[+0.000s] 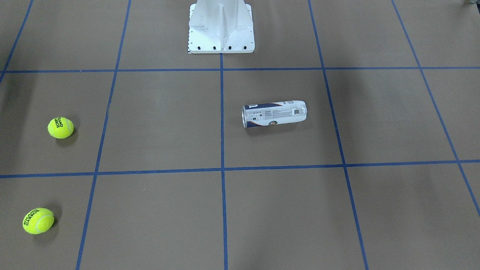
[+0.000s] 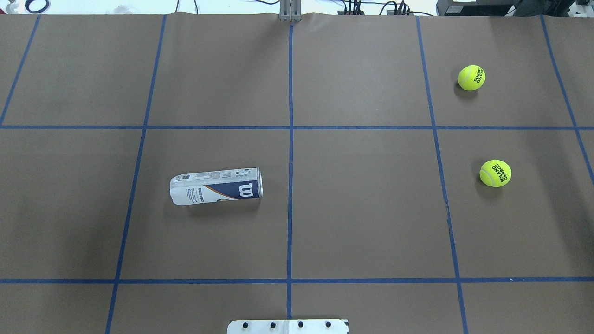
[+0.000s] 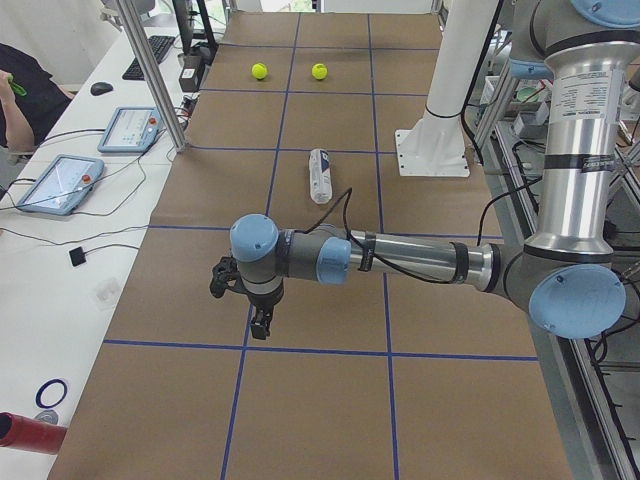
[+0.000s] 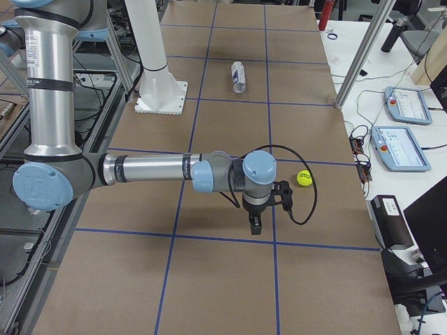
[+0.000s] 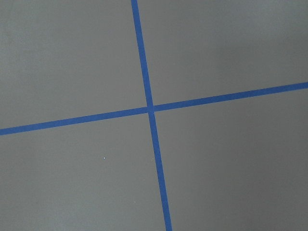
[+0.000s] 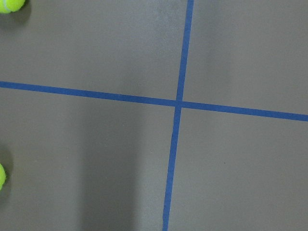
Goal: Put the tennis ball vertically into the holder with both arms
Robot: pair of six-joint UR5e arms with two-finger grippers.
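Note:
The holder (image 1: 274, 113) (image 2: 216, 186) lies on its side on the brown table, left of the centre line in the overhead view, its silvery open rim facing the centre. Two yellow tennis balls (image 2: 471, 77) (image 2: 495, 173) rest far off on the robot's right side. My left gripper (image 3: 260, 325) hangs over a tape crossing at the table's left end, well away from the holder (image 3: 319, 175). My right gripper (image 4: 255, 225) hangs near the right end, a short way from a ball (image 4: 304, 179). I cannot tell whether either is open or shut. Neither holds anything that I can see.
The white pedestal base (image 1: 221, 28) (image 2: 287, 326) stands at the robot's edge of the table. Blue tape lines divide the surface into squares. Side desks hold tablets (image 3: 60, 183) (image 4: 401, 105) and cables, and a person (image 3: 20, 90) sits at one.

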